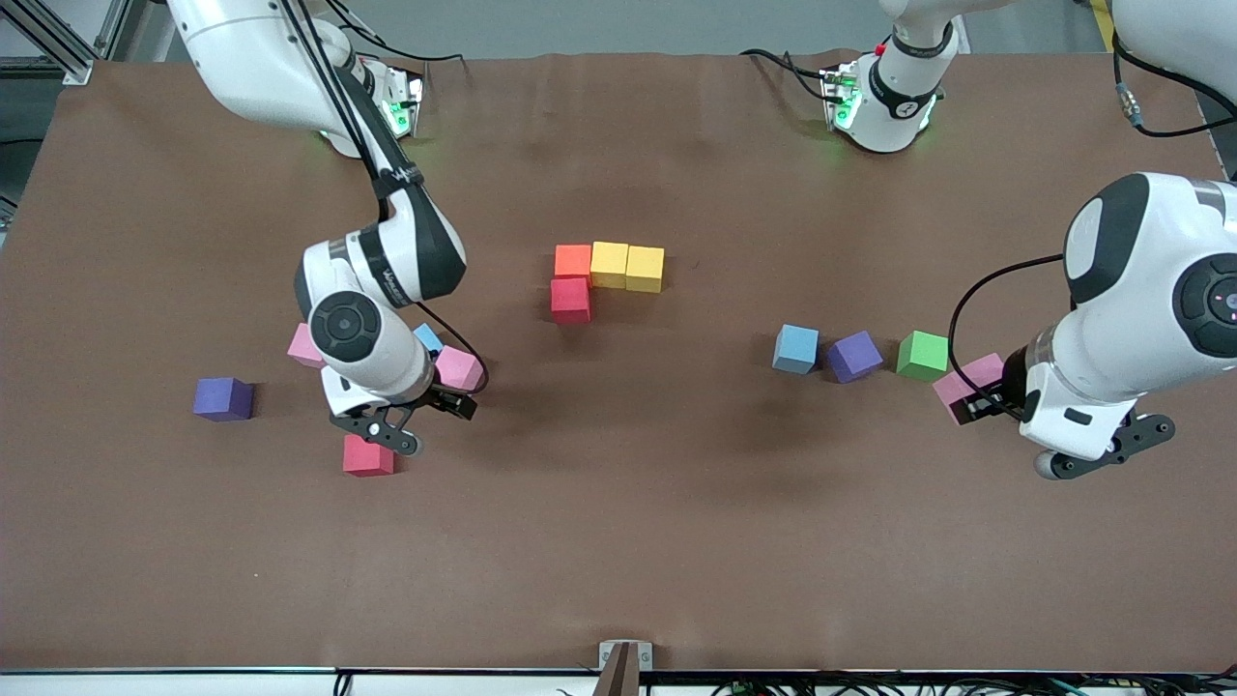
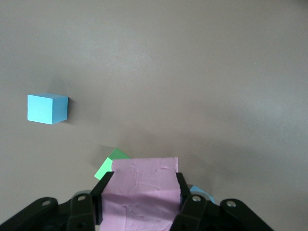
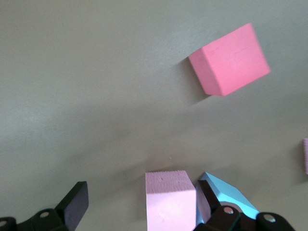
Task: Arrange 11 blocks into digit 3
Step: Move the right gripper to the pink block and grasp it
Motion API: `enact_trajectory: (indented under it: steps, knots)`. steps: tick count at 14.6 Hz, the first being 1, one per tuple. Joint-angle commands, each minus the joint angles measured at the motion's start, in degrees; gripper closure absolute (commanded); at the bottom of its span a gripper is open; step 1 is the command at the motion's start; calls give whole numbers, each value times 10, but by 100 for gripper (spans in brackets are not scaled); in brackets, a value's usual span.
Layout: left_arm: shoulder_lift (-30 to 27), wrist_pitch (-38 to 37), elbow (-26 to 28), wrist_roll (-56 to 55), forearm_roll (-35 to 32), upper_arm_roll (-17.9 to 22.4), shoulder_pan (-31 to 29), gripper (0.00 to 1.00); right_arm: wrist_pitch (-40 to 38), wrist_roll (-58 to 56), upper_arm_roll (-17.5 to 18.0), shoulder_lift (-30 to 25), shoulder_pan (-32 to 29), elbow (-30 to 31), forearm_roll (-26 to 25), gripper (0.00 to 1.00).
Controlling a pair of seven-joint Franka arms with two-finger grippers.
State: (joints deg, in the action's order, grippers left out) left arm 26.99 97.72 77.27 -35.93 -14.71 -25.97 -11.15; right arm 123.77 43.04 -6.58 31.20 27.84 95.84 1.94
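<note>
An orange block (image 1: 572, 260) and two yellow blocks (image 1: 610, 264) (image 1: 645, 269) form a row at mid-table, with a red block (image 1: 570, 299) touching the orange one on the side nearer the camera. My left gripper (image 1: 976, 398) (image 2: 144, 183) is shut on a pink block (image 1: 966, 384) (image 2: 139, 192), held well above the table beside a green block (image 1: 923, 355) (image 2: 111, 162). My right gripper (image 1: 449, 387) (image 3: 140, 197) is open well above another pink block (image 1: 457, 367) (image 3: 171, 199), which rests on the table.
Light blue (image 1: 795, 348) (image 2: 47, 109) and purple (image 1: 854, 356) blocks sit in line with the green one. Near the right gripper lie a red block (image 1: 368, 455) (image 3: 228, 60), a pink block (image 1: 305, 345), a half-hidden light blue block (image 1: 428, 337) (image 3: 226, 195) and a purple block (image 1: 223, 398).
</note>
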Motion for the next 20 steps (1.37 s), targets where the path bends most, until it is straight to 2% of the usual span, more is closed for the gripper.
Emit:
enact_trajectory:
  steps: [1,6,11,15,20]
  knots:
    - [-4,5,2,11,12,0,-5,85,26,-2,3,6,0,22,3,0]
    - [-4,10,9,11,12,0,3,84,27,-87,3,11,-8,36,3,0]
    - [9,37,9,12,11,0,-3,84,36,-90,3,11,-9,60,10,0]
    - [9,38,7,12,12,0,-3,84,45,-90,3,11,-10,73,40,0]
    - [13,60,8,13,12,0,1,85,96,-89,3,10,-9,109,41,0]
